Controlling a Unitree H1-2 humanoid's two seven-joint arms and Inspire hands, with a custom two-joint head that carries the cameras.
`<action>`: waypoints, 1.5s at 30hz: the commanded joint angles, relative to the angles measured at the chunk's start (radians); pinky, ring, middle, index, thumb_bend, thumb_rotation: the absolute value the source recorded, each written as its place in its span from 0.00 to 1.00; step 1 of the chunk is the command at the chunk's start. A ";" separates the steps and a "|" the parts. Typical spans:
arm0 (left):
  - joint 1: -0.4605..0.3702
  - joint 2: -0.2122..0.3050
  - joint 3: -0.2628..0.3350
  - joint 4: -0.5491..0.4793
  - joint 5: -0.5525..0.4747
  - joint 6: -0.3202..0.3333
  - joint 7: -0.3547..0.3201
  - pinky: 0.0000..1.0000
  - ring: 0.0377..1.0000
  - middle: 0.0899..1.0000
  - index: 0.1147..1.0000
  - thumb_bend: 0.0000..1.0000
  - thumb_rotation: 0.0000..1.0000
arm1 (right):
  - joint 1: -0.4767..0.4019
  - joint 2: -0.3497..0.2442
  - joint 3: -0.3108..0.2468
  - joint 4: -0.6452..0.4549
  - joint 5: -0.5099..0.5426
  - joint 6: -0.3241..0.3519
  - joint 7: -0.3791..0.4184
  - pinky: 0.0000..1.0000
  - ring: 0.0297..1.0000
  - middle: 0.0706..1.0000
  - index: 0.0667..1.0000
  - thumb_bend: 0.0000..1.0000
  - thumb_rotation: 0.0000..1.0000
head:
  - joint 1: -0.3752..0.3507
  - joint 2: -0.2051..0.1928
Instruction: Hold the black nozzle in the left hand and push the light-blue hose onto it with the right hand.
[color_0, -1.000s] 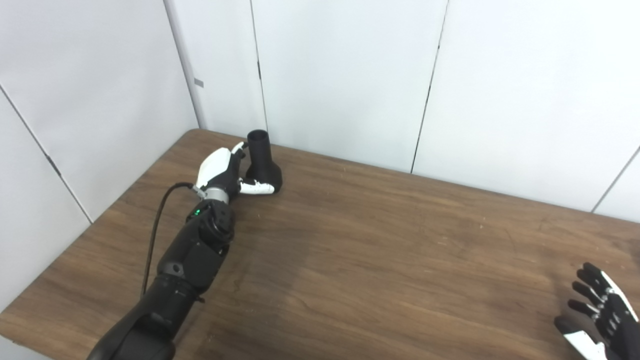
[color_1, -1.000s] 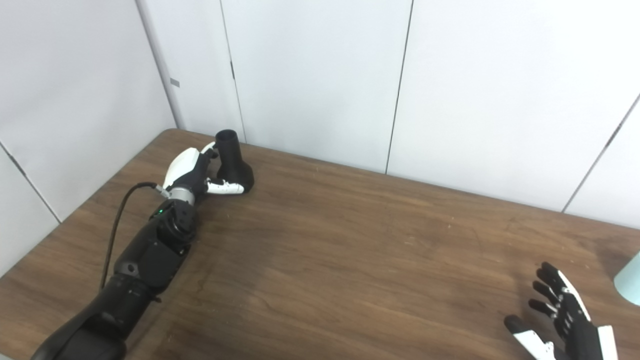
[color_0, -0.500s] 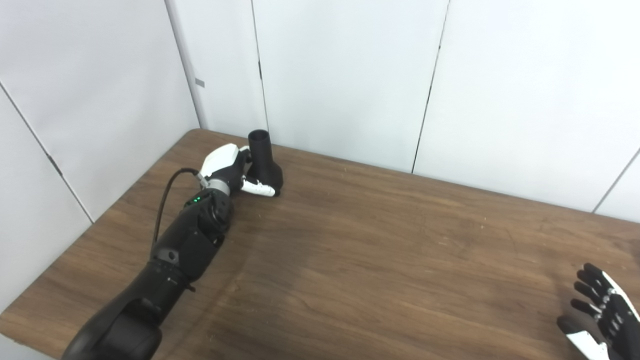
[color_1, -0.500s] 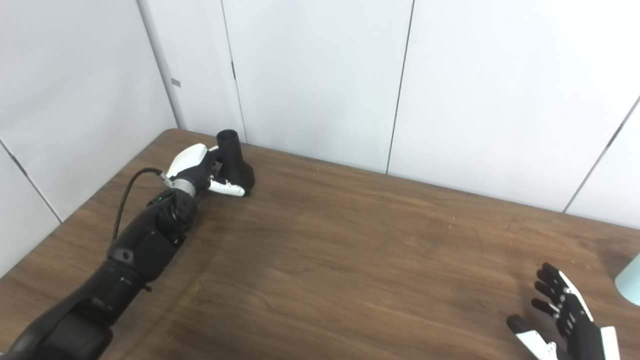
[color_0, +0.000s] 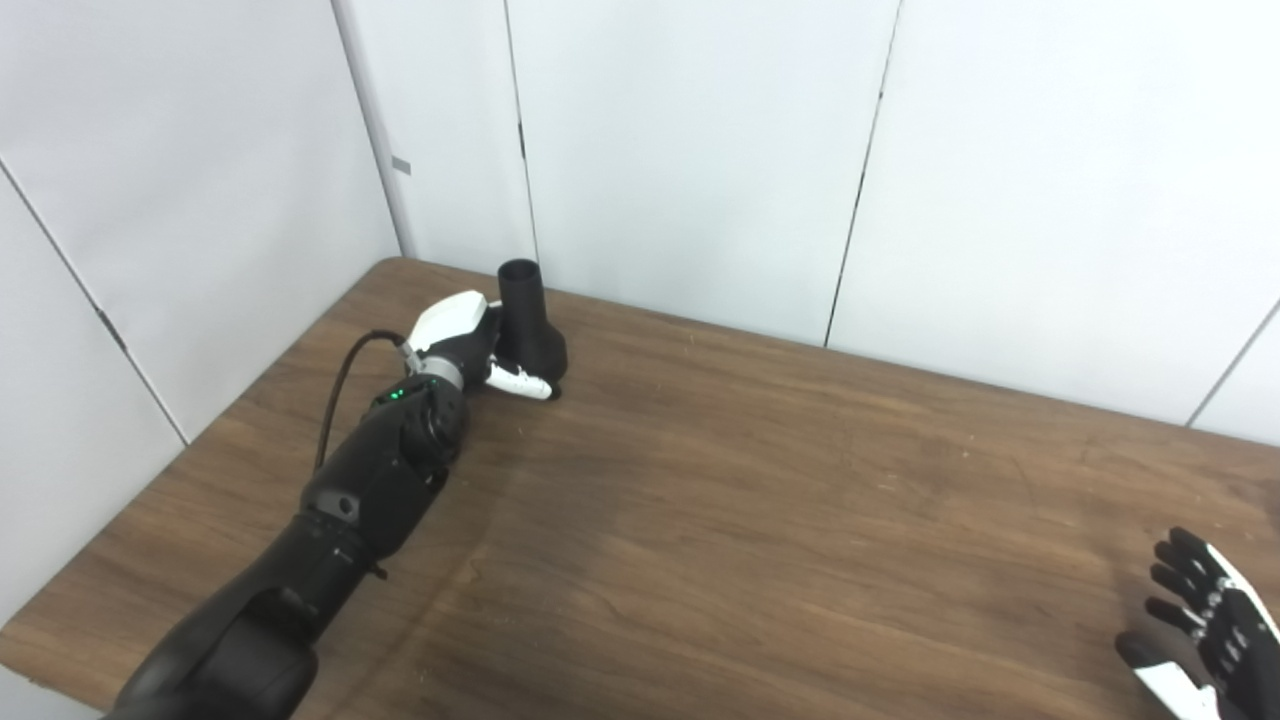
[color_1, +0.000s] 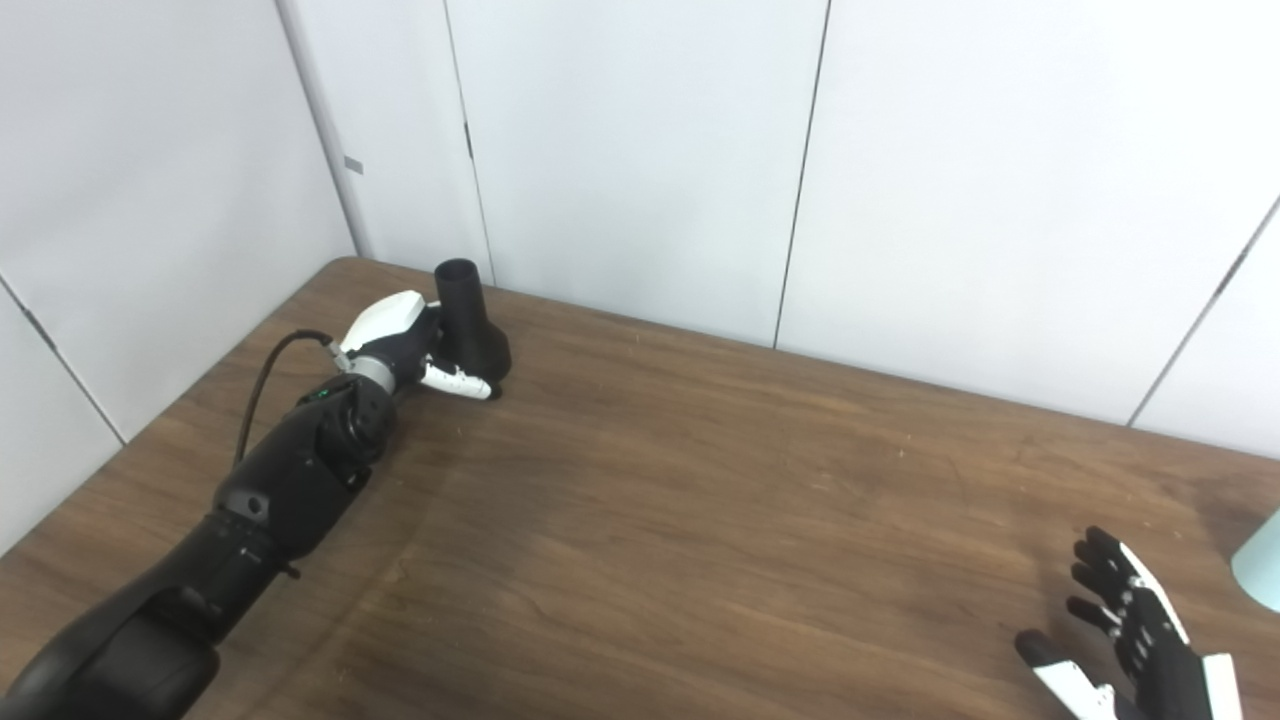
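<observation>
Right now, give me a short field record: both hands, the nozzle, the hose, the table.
left hand: against the black flared plastic nozzle, thumb along its base; grip not confirmed
nozzle: upright, narrow end up, on the brown wooden table, far left corner
right hand: open, fingers spread, near right edge, holding nothing
light-blue hose: only a sliver at the right eye view's edge

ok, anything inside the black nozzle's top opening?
The black nozzle stands upright on the table, round mouth up. Only dark interior shows; deeper inside can't be seen. The left hand wraps its base, covering that side.
</observation>
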 joint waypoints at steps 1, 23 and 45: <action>-0.039 0.030 -0.005 -0.003 0.023 -0.004 0.008 0.92 0.88 0.83 0.73 0.81 0.24 | 0.005 -0.002 0.000 0.020 -0.009 -0.030 -0.009 0.77 0.84 0.84 0.85 0.86 0.62 | -0.001 0.001; -0.024 0.004 0.004 0.058 0.053 -0.088 0.235 0.86 0.67 0.49 0.38 0.52 0.00 | 0.007 -0.001 0.000 0.023 -0.016 -0.036 -0.021 0.78 0.84 0.82 0.85 0.85 0.61 | -0.007 0.001; 0.142 -0.028 0.019 -0.271 0.092 -0.149 0.244 0.93 0.64 0.47 0.39 0.52 0.00 | 0.017 0.017 0.004 -0.006 -0.019 -0.019 -0.033 0.73 0.81 0.77 0.83 0.82 0.58 | -0.042 0.018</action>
